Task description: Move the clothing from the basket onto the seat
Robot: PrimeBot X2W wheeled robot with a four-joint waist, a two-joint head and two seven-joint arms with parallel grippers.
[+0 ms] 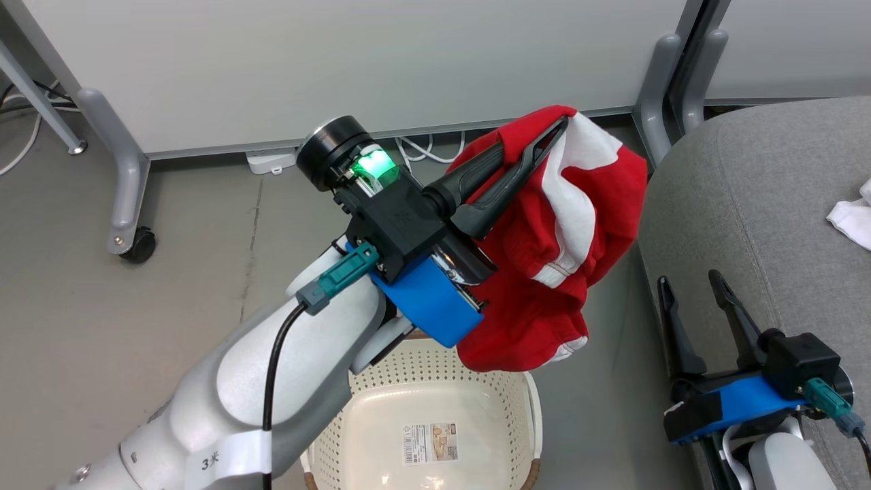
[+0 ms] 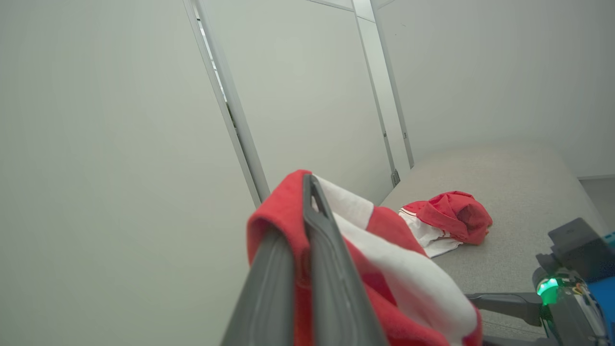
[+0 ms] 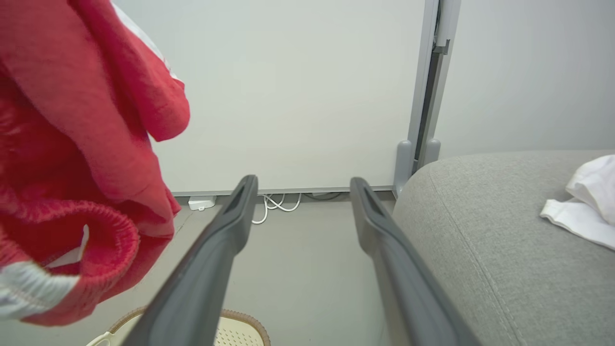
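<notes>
Basket (image 1: pixel 378 389), label (image 1: pixel 430 444) on base, clothing (image 1: pixel 534 320) hanging above

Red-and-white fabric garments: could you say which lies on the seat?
The crumpled one on the grey fabric seat; the other garment hangs in the left gripper.

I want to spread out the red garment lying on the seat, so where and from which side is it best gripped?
Probably the garment's raised red hump, from above: it bulges clear of the seat, giving a fold to pinch, while its white edge lies flat against the cushion.
</notes>
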